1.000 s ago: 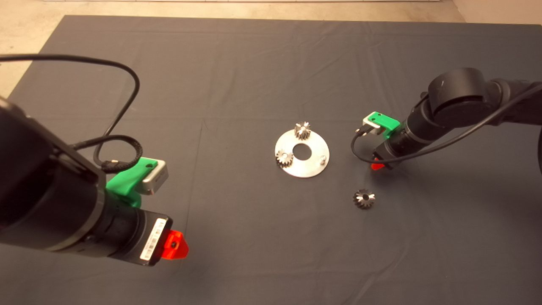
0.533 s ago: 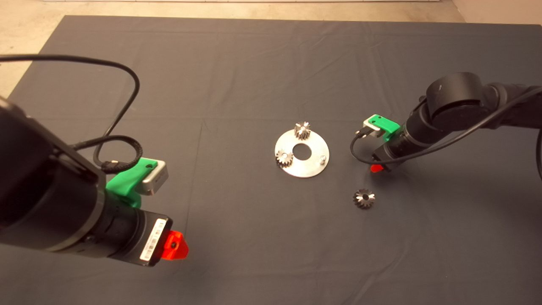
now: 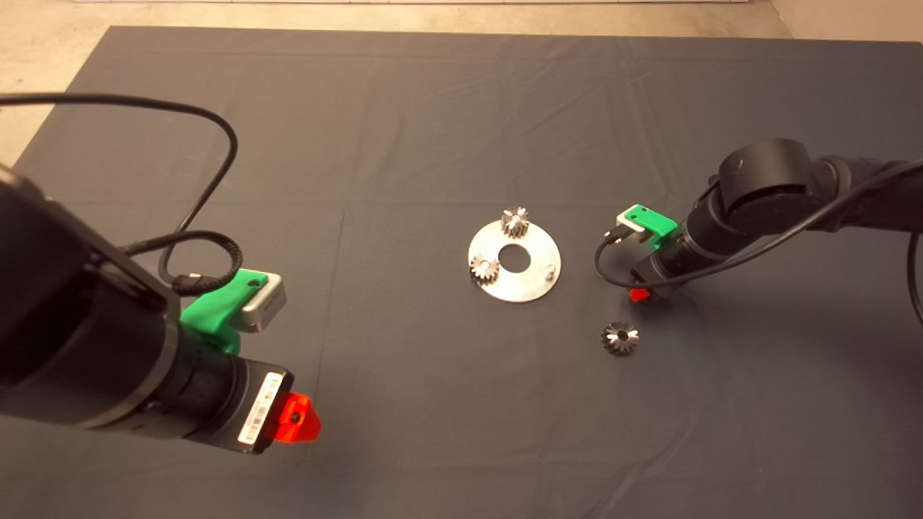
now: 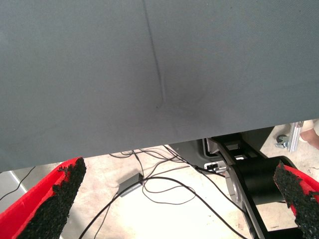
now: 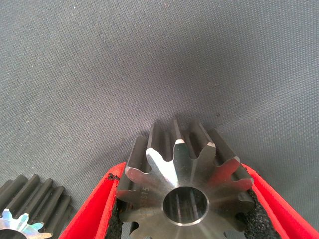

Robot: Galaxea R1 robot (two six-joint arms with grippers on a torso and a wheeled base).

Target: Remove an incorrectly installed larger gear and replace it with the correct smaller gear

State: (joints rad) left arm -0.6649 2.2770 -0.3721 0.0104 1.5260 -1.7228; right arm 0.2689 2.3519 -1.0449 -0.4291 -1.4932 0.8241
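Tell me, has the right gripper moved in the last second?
Yes. The right gripper has dropped slightly toward the loose gear on the mat.

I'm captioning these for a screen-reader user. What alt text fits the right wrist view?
A steel gear with a round centre hole fills the foreground, gripped between the right gripper's two red fingers above the dark mat. Part of another gear lying on the mat shows at the corner.

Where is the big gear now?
The big gear is clamped in the right gripper, right of the round plate, near the small gear on the mat.
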